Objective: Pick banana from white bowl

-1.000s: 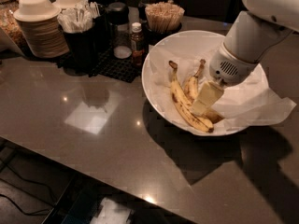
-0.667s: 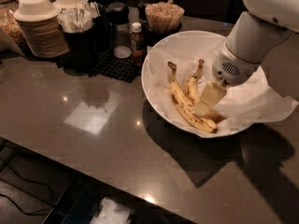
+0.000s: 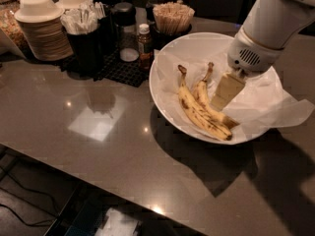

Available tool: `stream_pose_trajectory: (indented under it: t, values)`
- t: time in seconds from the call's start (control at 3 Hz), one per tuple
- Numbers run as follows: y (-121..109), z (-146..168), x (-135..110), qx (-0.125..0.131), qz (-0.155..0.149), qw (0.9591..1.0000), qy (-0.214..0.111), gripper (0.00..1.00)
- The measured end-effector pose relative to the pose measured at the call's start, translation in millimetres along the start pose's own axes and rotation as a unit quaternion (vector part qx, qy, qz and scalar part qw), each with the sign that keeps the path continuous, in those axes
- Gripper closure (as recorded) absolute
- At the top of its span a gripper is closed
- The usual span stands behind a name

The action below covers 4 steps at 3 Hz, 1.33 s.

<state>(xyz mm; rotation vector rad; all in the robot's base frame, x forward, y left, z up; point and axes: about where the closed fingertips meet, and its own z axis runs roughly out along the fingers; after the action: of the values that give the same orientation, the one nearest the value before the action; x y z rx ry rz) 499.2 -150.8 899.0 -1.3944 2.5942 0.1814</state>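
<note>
Two fruits in white bowl (image 3: 194, 45); gripper (image 3: 225, 91) low by shorter banana (image 3: 203, 93), grip state unclear. Recentre over longer banana (image 3: 197, 114), at its middle.

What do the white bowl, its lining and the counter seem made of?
White bowl: perhaps glazed ceramic or plastic; smooth, slightly shiny rim. Lining: thin paper, crinkled, spilling over the rim. Counter: polished, stone-like; it mirrors lights. The pincer is in the bowl, near the banana.

The countertop (image 3: 98, 151) is smooth and glossy. The white bowl (image 3: 194, 44) is lined with crinkled matt paper (image 3: 268, 100). The gripper (image 3: 220, 101), of matt beige plastic, hangs inside the bowl.
</note>
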Motion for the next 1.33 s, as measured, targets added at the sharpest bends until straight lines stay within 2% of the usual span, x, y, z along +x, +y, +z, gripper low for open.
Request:
stream_pose_trajectory:
  t: [0.33, 0.67, 1.0, 1.33]
  values:
    - [8.9, -20.7, -7.3, 0.002, -0.016, 0.9999, 0.003, 0.47]
    - [8.8, -22.1, -10.6, -0.003, -0.021, 0.9998, 0.002, 0.48]
    - [10.6, -28.8, -17.3, -0.014, -0.029, 0.9995, 0.006, 0.5]
    - [19.5, -32.0, -35.0, -0.028, -0.048, 0.9984, -0.008, 0.48]
